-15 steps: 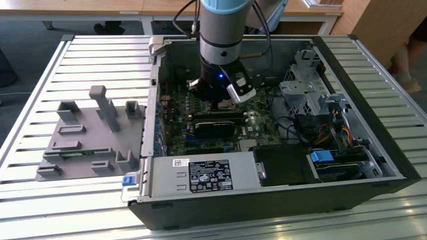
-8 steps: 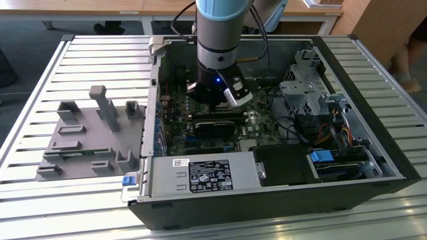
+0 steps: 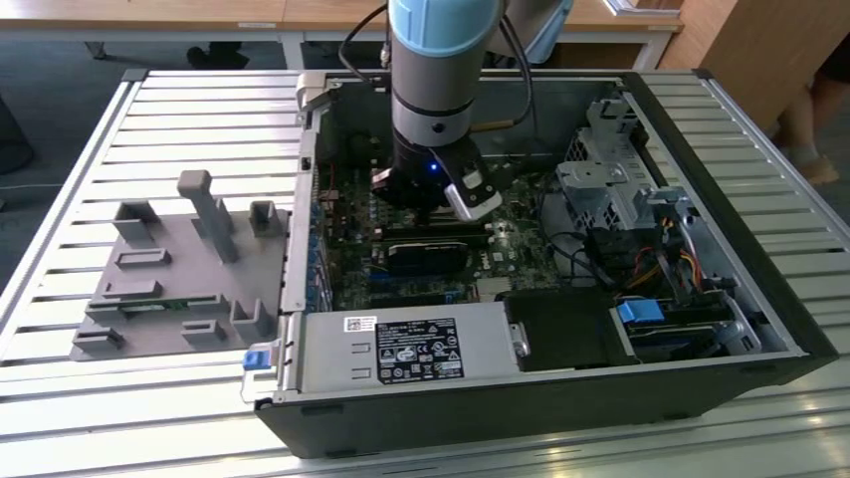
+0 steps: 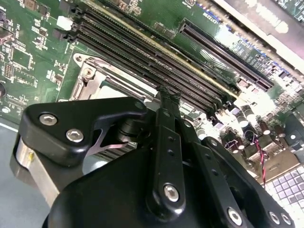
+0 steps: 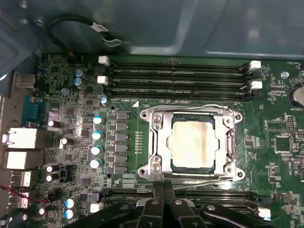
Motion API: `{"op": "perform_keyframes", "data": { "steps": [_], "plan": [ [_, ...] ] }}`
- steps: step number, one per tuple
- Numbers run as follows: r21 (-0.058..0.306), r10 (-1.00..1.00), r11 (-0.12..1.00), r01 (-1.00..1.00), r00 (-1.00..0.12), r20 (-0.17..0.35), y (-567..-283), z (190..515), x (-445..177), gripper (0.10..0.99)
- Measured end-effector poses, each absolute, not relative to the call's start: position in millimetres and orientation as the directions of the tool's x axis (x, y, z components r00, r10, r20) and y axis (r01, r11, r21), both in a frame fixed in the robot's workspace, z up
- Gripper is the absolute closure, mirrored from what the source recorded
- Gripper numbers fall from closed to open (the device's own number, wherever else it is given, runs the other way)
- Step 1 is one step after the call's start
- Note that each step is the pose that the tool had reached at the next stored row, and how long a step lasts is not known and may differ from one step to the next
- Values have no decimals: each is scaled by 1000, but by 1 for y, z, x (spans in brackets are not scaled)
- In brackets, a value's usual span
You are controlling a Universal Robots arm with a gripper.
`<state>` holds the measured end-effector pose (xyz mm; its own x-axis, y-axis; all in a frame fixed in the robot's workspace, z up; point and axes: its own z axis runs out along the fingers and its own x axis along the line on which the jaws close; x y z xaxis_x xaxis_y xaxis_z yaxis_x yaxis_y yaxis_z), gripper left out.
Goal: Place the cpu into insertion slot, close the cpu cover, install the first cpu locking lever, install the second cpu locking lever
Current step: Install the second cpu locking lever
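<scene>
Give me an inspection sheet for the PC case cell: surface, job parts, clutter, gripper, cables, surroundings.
Surface: slatted metal table carrying an open computer case.
Job's things: cpu sits in the insertion slot; cpu cover is down flat around it; wire levers lie along two sides of the frame.
Clutter: grey fixture tray on the exterior view's left; power supply box inside the case.
Gripper: gripper sits beside the socket's edge, next to the memory slots; fingers look closed together, holding nothing.
Cables: black cable loops above the board; drive wiring on the exterior view's right.
Surroundings: wooden desks behind.
</scene>
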<state>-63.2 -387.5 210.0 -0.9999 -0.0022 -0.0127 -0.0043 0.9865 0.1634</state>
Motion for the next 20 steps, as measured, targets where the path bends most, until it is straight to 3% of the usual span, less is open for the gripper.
{"op": "perform_keyframes", "data": {
  "steps": [20],
  "plan": [
    [235, -2, 972, -5, -1000, -13, -395, 198, -73, 980]
  ]
}}
